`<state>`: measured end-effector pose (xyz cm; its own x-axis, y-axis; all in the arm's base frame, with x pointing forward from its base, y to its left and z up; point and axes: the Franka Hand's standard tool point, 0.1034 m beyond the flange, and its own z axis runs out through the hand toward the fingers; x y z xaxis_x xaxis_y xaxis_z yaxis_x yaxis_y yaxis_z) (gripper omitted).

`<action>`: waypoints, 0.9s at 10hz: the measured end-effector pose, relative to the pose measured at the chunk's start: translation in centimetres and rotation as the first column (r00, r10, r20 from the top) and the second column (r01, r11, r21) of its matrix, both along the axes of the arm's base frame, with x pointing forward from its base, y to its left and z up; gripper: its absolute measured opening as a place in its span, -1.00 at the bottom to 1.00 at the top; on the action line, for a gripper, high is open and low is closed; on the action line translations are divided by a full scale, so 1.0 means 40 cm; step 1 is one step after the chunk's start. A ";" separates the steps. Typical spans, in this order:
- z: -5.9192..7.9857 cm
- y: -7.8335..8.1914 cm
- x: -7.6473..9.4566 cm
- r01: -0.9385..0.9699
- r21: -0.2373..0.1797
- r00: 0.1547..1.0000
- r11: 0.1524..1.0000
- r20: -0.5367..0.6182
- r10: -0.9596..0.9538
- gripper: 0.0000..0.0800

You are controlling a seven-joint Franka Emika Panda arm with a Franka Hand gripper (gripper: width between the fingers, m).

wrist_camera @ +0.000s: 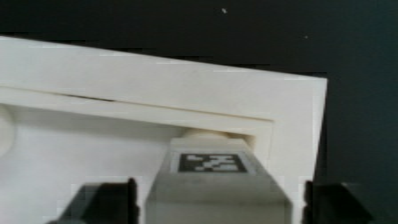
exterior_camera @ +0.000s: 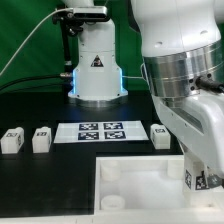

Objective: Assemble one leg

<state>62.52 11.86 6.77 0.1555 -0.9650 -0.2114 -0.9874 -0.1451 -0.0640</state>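
Your gripper (wrist_camera: 217, 195) is open around 1 leg (wrist_camera: 215, 172) at the white tray's corner; your arm hides its fingers in the exterior view.

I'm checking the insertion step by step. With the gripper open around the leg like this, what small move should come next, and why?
Probably a short, slow move of the open gripper back away from the leg. In the wrist view the gripper's fingers stand open on either side of the leg, and the leg's rounded tip already meets the tray's edge. Whether it is seated in a corner socket cannot be told.
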 end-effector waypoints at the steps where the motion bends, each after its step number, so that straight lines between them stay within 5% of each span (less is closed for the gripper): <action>1: -0.001 0.005 -0.004 -0.210 -0.015 0.977 0.978 0.036 0.210 0.44; 5: 0.000 0.009 -0.012 -0.620 -0.057 0.777 0.782 0.091 0.623 0.62; 6: 0.001 0.004 -0.009 -0.747 -0.096 0.650 0.658 0.108 0.752 0.62; 8: 0.007 -0.001 0.009 -0.940 -0.220 0.241 0.259 0.105 0.965 0.62; 9: 0.008 -0.005 0.012 -0.962 -0.242 0.109 0.130 0.098 0.989 0.62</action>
